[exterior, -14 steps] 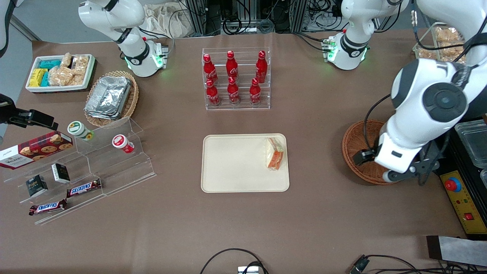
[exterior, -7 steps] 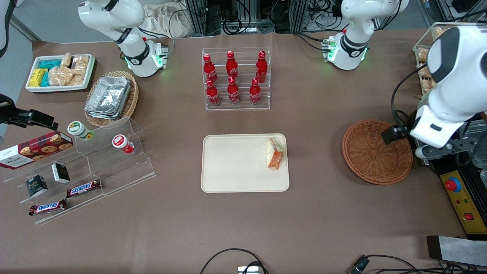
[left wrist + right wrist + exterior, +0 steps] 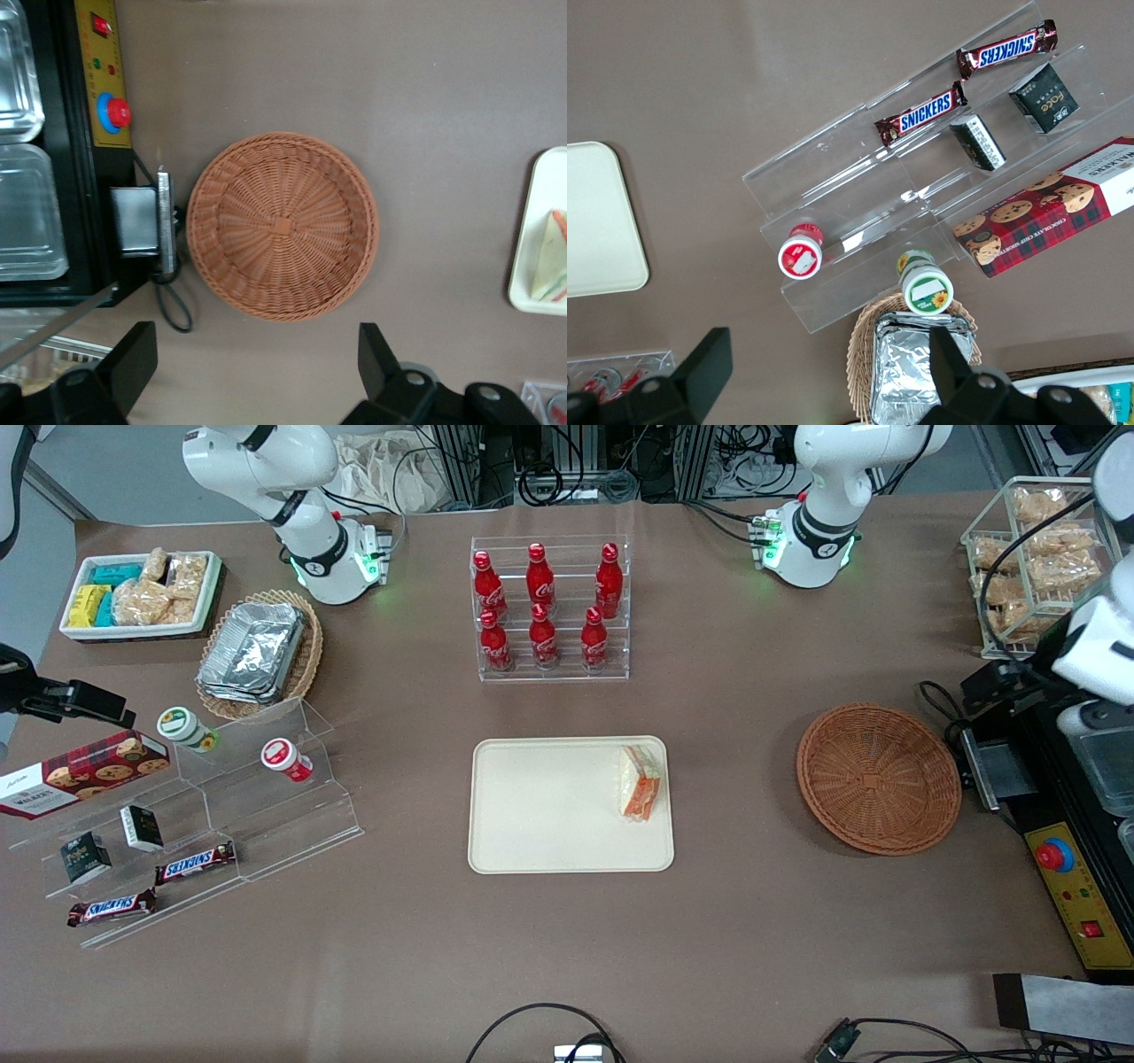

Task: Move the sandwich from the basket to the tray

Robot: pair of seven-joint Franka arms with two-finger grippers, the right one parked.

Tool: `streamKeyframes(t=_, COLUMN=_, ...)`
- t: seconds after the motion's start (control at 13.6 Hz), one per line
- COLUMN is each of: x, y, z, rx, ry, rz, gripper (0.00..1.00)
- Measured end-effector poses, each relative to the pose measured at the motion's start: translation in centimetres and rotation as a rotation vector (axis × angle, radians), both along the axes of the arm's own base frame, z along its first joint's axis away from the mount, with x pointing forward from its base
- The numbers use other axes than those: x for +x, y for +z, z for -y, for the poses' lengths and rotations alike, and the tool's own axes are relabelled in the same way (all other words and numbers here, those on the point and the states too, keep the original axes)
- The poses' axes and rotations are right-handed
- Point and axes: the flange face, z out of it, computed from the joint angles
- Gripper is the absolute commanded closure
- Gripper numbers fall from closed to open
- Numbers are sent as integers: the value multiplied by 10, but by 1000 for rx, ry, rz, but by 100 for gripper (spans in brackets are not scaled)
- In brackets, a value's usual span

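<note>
The sandwich (image 3: pixel 640 784), a wrapped pale wedge with orange filling, lies on the cream tray (image 3: pixel 549 841), at the tray's end nearest the basket. The round reddish-brown basket (image 3: pixel 877 778) sits on the table with nothing in it. In the left wrist view the basket (image 3: pixel 282 226) lies below the camera, and the tray's rim (image 3: pixel 524 266) and the sandwich (image 3: pixel 551 270) show at the frame's edge. My left gripper (image 3: pixel 255 372) hangs open above bare table beside the basket, with nothing between its black fingers (image 3: pixel 133 354). The arm's wrist (image 3: pixel 1103 646) is at the working arm's end of the table.
A rack of red cola bottles (image 3: pixel 549 607) stands farther from the front camera than the tray. A wire bin of snack bags (image 3: pixel 1032 558), clear containers (image 3: pixel 1103 753) and a control box with a red button (image 3: pixel 1059 856) line the working arm's end.
The left arm has swung off the basket toward the working arm's end of the table, and the whole basket now shows. The sandwich and tray have not moved.
</note>
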Motion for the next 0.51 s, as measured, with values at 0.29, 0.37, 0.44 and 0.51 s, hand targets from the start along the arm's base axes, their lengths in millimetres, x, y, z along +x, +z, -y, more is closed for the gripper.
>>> streamKeyframes(t=0.29, x=-17, y=25, z=-13, rx=-9, ry=-24, rz=-2, gripper=0)
streamKeyframes(t=0.37, x=-18, y=33, z=-10, rx=-12, ry=-28, rz=4, gripper=0)
streamKeyframes(t=0.44, x=-20, y=39, z=-7, rx=-18, ry=-33, rz=10, gripper=0)
streamKeyframes(t=0.51, x=-20, y=43, z=-4, rx=-23, ry=-38, rz=16, gripper=0)
